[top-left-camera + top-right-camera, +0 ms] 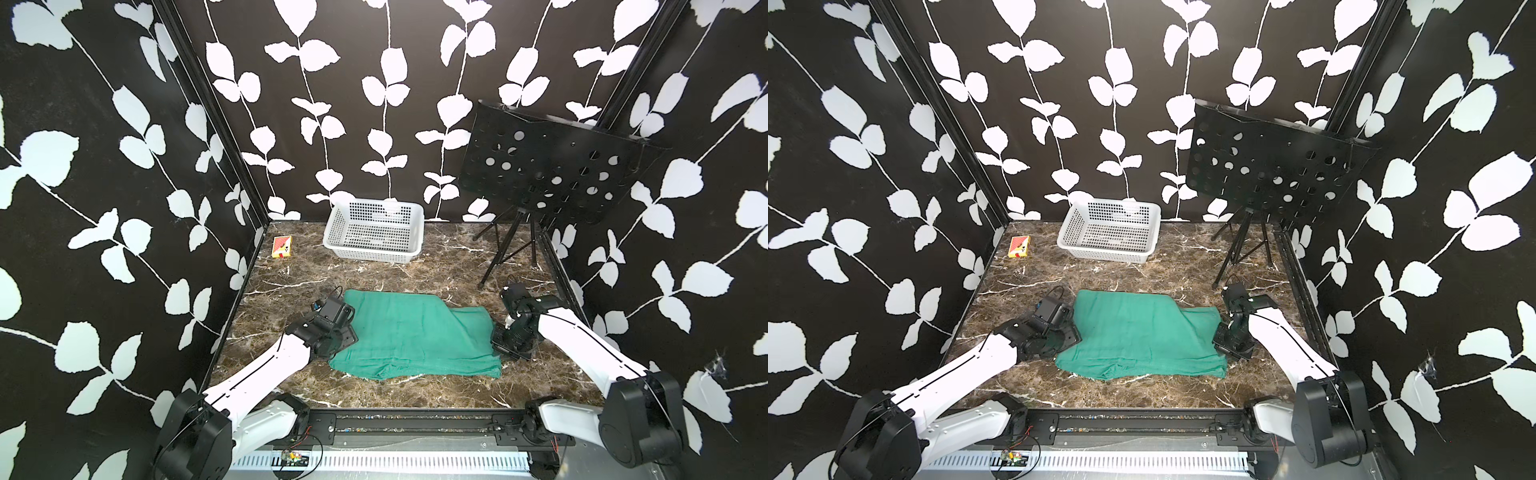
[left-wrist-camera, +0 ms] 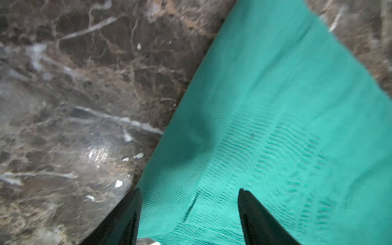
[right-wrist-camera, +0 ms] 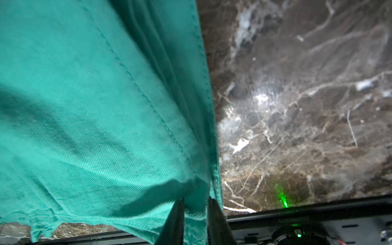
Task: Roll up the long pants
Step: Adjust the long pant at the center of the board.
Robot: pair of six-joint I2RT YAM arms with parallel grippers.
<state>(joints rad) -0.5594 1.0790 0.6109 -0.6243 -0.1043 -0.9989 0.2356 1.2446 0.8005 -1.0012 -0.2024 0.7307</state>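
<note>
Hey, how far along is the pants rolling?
Done: the long pants lie folded into a flat stack. In hand: the right gripper pinches their edge; the left gripper straddles the opposite edge, open. Remaining: the whole roll, no turn is visible yet.

- long pants [image 1: 415, 332]: are showing plain teal-green all over, with a fine diagonal weave and matching stitching
- table [image 1: 415, 270]: is showing dark brown marble, veined in white and tan
- basket [image 1: 370, 254]: is showing white, pierced by a grid of small slots
- walls [image 1: 104, 166]: are wearing black with a white leaf-and-vine print
- music stand [image 1: 552, 166]: is showing black, dotted with round holes
- small box [image 1: 281, 246]: is showing red, yellow and white
- arms [image 1: 257, 374]: are showing white links and black joints
</note>
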